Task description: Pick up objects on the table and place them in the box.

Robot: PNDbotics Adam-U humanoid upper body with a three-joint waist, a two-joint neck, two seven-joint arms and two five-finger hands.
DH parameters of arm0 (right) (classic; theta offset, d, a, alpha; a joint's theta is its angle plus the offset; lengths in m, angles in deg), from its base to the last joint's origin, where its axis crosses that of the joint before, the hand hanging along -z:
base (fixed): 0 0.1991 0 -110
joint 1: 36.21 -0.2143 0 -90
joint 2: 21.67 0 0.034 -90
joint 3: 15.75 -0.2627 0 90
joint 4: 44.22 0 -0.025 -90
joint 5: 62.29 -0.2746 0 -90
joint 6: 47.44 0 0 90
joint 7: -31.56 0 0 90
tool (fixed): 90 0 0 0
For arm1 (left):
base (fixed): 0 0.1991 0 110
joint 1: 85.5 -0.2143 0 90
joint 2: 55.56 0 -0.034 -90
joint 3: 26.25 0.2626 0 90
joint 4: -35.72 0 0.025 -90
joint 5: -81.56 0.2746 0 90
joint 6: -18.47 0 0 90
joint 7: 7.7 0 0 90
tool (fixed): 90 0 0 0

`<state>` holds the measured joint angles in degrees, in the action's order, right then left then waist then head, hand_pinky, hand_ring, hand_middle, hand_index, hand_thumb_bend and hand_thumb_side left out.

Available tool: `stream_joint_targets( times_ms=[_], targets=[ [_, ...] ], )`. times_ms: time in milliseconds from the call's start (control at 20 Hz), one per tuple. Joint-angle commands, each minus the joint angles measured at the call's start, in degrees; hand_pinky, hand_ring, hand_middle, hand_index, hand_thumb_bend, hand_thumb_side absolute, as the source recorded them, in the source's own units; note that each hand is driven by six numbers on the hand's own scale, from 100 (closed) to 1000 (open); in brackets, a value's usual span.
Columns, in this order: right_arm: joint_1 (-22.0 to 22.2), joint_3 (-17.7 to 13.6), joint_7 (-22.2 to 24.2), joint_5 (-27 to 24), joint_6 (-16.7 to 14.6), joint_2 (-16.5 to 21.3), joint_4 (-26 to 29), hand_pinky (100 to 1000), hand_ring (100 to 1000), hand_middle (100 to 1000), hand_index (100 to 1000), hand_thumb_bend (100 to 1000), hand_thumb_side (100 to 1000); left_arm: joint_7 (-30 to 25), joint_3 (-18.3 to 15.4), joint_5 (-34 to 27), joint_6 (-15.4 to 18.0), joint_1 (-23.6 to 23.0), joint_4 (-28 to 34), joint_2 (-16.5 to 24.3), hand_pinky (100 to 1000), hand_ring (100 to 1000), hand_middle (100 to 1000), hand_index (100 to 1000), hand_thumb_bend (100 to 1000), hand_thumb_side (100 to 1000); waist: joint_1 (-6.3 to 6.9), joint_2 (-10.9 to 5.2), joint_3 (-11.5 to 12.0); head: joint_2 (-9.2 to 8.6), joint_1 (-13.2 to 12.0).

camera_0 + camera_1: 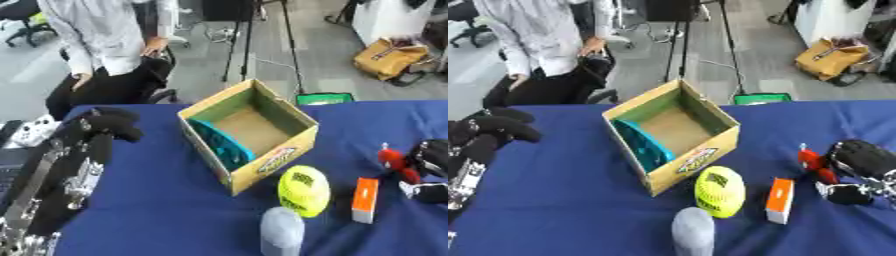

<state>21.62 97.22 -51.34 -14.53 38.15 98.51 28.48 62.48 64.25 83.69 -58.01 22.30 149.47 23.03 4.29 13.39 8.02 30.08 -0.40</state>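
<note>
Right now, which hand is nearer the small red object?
Right. The right hand sits at the table's right edge with the small red object right beside it; the left hand is at the table's left edge.

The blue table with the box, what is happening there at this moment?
A humanoid robot is clearing the blue table into the open cardboard box. Its right hand is open beside a red thing at the right edge. Its left hand is open at the left, holding nothing. A teal thing already leans inside the box; a yellow ball, an orange-and-white box and a grey cylinder wait in front.
</note>
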Motion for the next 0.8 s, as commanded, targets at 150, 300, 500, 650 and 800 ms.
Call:
stream_joint_targets(
  times_ms=[150, 300, 500, 650, 800],
  targets=[
    [-0.2, -0.1, 0.4, -0.3, -0.2, 3.1, 2.4, 912, 791, 383, 514, 100, 524, -0.3, -0.2, -0.1, 0.0, 0.3, 0.8, 0.7, 700, 686, 727, 758, 100, 602, -0.38, -1.4, -0.4, -0.66, -0.5],
    [0.2, 0.1, 1.0, -0.9, -0.1, 4.1, 3.9, 910, 786, 384, 513, 100, 529, -0.5, -0.2, -0.1, -0.1, 0.2, 0.8, 0.7, 700, 686, 727, 758, 100, 602, -0.58, -1.73, -0.8, -0.58, -0.7],
    [0.7, 0.2, 1.6, -1.8, 0.2, 5.2, 5.6, 908, 785, 388, 517, 100, 533, -0.6, -0.2, 0.0, -0.3, 0.0, 0.8, 0.8, 700, 687, 728, 758, 100, 600, -0.83, -2.07, -1.1, -0.46, -0.9],
    [0.9, 0.2, 2.0, -2.6, 0.5, 5.6, 6.5, 906, 782, 384, 513, 100, 533, -0.7, -0.2, -0.1, -0.3, -0.1, 0.8, 0.8, 699, 687, 728, 758, 100, 599, -0.92, -2.26, -1.3, -0.43, -0.9],
    [1.0, 0.2, 2.3, -3.1, 0.8, 6.0, 7.2, 906, 780, 383, 512, 100, 539, -0.8, -0.1, -0.1, -0.3, -0.1, 0.8, 0.8, 699, 688, 729, 758, 100, 599, -0.94, -2.34, -1.4, -0.38, -1.0]
  ],
)
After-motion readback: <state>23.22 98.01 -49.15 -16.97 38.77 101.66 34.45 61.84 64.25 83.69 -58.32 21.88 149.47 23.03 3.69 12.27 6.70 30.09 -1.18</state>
